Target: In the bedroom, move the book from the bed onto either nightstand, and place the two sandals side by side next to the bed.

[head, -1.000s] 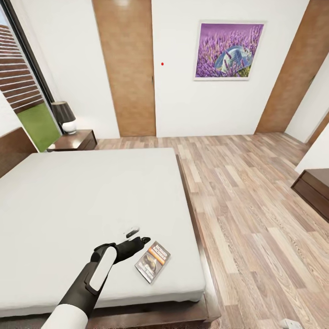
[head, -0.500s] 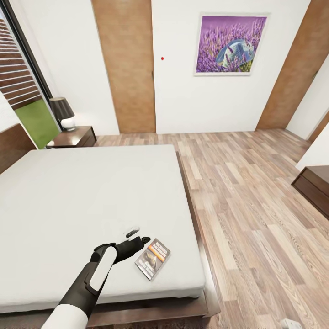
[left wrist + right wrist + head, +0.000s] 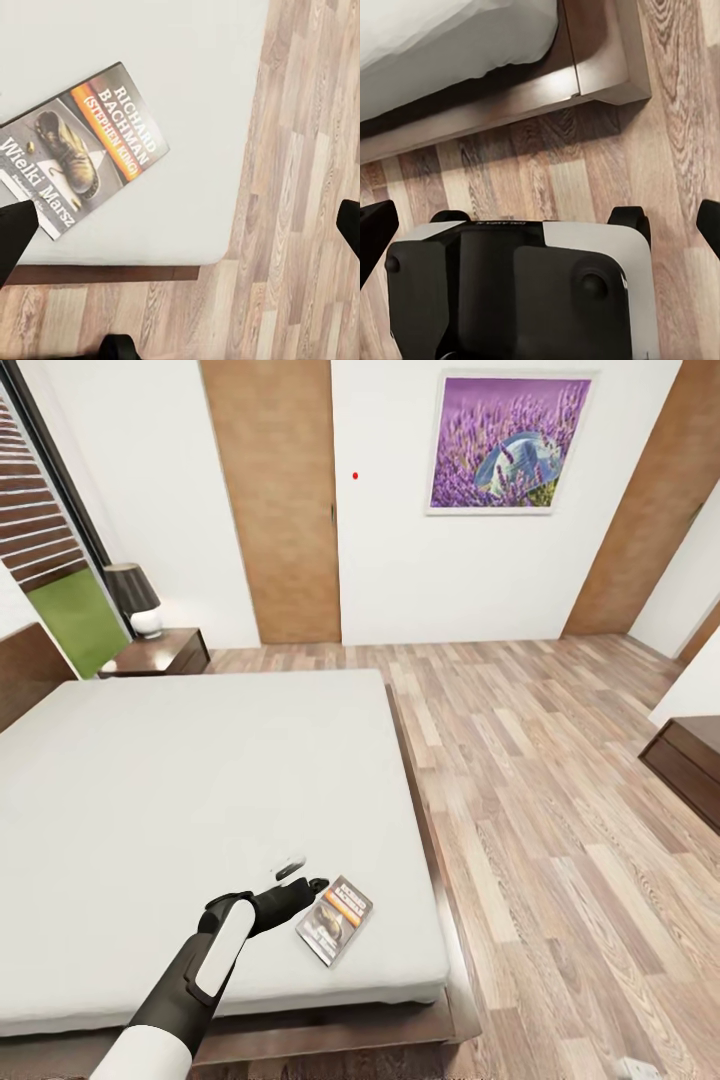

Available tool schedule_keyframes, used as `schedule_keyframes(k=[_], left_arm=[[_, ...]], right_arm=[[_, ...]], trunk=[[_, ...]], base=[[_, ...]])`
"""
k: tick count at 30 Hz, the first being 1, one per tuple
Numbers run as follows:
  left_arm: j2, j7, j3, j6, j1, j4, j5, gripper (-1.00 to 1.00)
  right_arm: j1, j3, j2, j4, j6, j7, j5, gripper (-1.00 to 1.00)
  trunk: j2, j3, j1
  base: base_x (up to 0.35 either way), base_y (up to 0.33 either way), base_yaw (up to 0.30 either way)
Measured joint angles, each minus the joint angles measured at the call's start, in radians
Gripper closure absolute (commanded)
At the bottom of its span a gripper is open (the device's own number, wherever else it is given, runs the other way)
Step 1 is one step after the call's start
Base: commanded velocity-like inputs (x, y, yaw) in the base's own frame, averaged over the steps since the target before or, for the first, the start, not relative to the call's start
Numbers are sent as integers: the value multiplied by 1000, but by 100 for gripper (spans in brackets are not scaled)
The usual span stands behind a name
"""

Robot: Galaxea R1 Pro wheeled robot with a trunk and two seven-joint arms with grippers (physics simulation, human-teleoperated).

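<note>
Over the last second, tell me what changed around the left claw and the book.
The head camera and left claw shifted together: painting, doors and far bed edge slid up in view. The left claw hovers open beside the thin dark paperback book, not touching it. The book lies flat near the corner of the pale grey-white mattress, unmoved.

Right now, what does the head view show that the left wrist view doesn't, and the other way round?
Head view alone: the dark reddish-brown wooden nightstand with a dark-shaded lamp, the purple lavender picture, and the left claw open beside the book. Left wrist view alone: the cover's legible "RICHARD BACHMAN" lettering. Both: the thin dark paperback book lying flat near the pale grey-white bed's corner, and the wood-plank floor.
</note>
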Motion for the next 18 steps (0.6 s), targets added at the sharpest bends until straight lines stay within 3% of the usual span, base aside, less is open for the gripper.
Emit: schedule_keyframes(k=[18], left_arm=[[0,0,0,-12,0,0,1,-100]], right_arm=[[0,0,0,0,0,0,0,-100]], trunk=[[0,-28,0]], base=[[0,0,0]])
